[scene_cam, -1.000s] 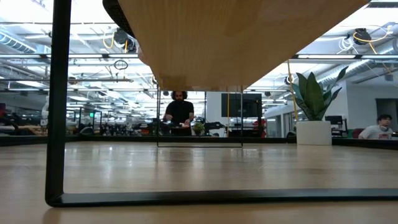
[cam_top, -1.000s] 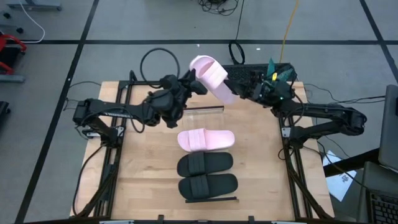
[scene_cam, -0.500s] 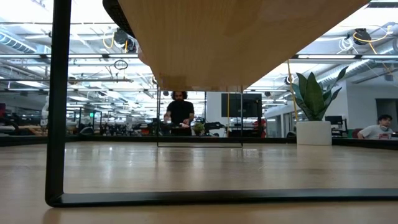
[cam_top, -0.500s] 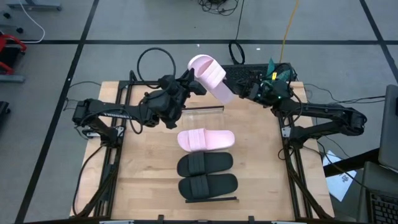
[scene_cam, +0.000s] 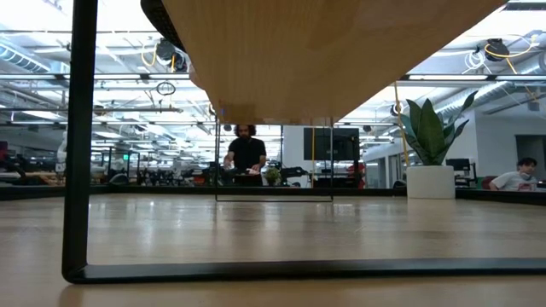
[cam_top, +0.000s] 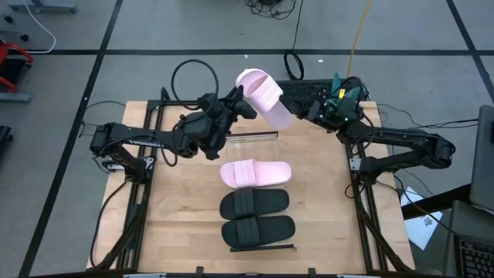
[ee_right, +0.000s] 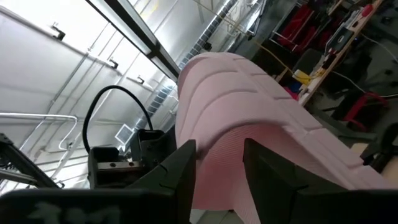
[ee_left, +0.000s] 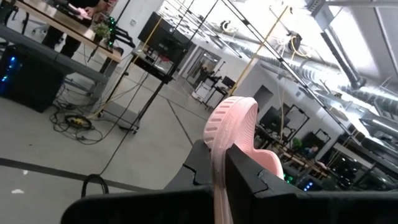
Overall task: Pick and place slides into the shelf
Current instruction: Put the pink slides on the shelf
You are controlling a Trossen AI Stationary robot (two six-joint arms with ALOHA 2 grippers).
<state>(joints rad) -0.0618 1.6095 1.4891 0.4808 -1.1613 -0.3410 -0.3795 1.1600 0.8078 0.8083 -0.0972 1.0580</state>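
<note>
**Pink slide held aloft in the left gripper**

Fourth slide, a pale pink one (cam_top: 261, 96), is up in the air over the far edge of the table, at roughly 12 o'clock from the table centre. It is tilted, toe end high toward 11 o'clock, strap ridges showing in the right wrist view (ee_right: 249, 124).

Left gripper (cam_top: 241, 104) is at the slide's 9 o'clock side, clamped on its edge; left wrist view shows the pink slide (ee_left: 233, 146) pinched between its dark fingers (ee_left: 202, 168). Right gripper (cam_top: 302, 113) comes in from 3 o'clock, fingers (ee_right: 183, 171) part open at the pink slide's strap. So only the left claw is gripping the slide.

Other three slides sit in a row on the shelf (cam_top: 255, 139) in mid-table: second pink slide (cam_top: 255, 173) lying flat, then black slide (cam_top: 255, 203) just beside it at 6 o'clock, then another black slide (cam_top: 258, 229) at 6 o'clock of that. The far end of the shelf, under the raised slide, has a bare slot.

Low view shows only the shelf's underside (scene_cam: 324, 51) and its dark frame leg (scene_cam: 75, 145), with a person (scene_cam: 246, 153) standing far back in the room.
</note>
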